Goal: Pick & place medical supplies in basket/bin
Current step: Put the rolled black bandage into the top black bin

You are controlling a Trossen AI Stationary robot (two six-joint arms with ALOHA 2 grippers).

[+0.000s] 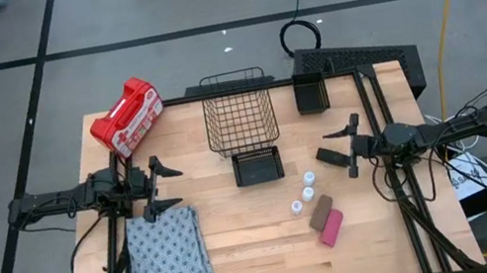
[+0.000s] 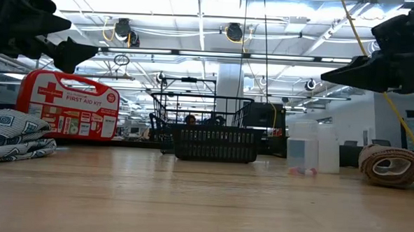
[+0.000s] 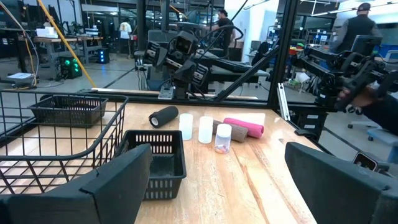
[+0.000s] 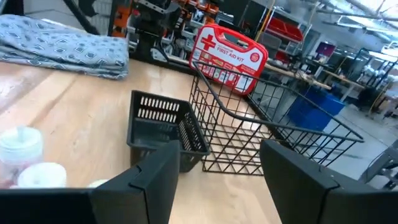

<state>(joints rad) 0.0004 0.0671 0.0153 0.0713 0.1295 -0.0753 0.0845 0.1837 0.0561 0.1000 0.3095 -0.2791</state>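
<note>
Three white vials (image 1: 306, 192) stand on the table right of centre, with a brown block (image 1: 320, 210) and a pink block (image 1: 331, 227) lying just nearer. A folded grey patterned cloth (image 1: 169, 260) lies flat at the near left. The black wire basket (image 1: 239, 109) stands at the far middle. My left gripper (image 1: 165, 186) hovers open above the cloth's far edge and points toward the table's right. My right gripper (image 1: 337, 143) hovers open to the right of the vials, pointing toward the table's left. Neither has anything between its fingers.
A small black bin (image 1: 258, 165) sits just in front of the basket, and another (image 1: 310, 93) stands at the far right. A red first aid kit (image 1: 128, 117) stands at the far left corner. Bare wood lies between cloth and vials.
</note>
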